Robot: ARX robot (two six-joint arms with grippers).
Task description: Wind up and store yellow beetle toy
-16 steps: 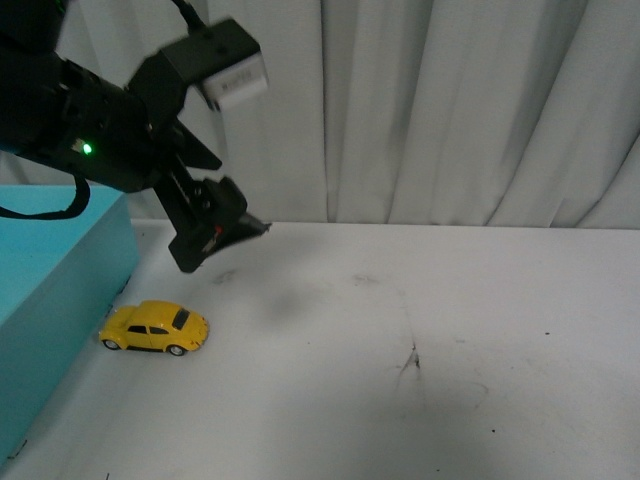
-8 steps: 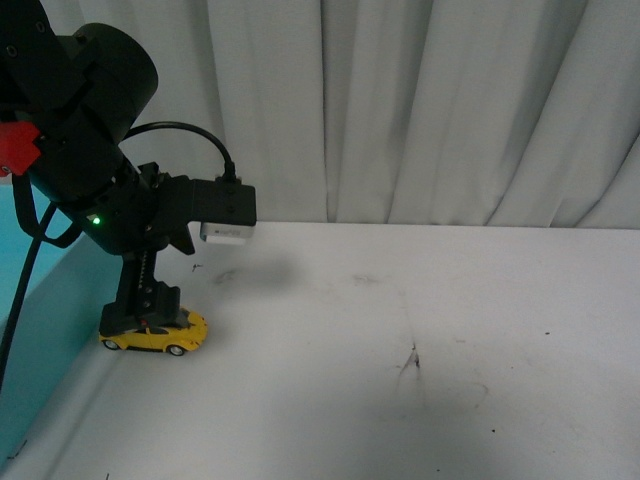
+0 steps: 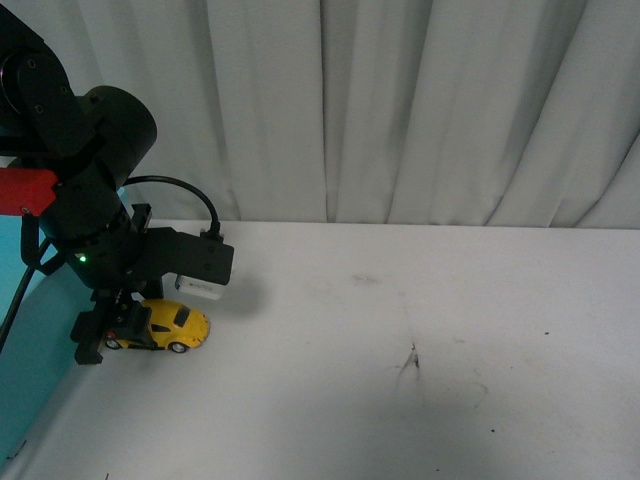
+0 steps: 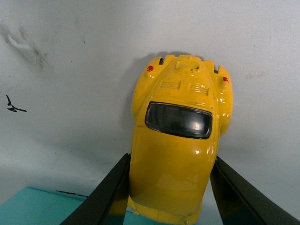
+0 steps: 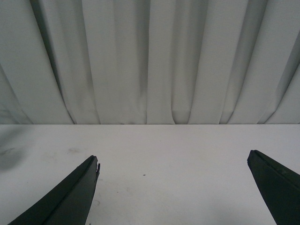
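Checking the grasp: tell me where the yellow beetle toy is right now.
Front view: the yellow beetle toy sits on the left of the table, beside the teal box, straddled by the left gripper.

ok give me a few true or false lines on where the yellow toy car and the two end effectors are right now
1. The left end effector has its fingers on either side of the glossy yellow beetle-shaped toy car. True.
2. The toy car is lifted clear of the white table. False: its wheels rest on the table.
3. The right end effector is open and holds nothing. True.
4. The toy car lies inside the teal box. False: it sits on the table beside the box.
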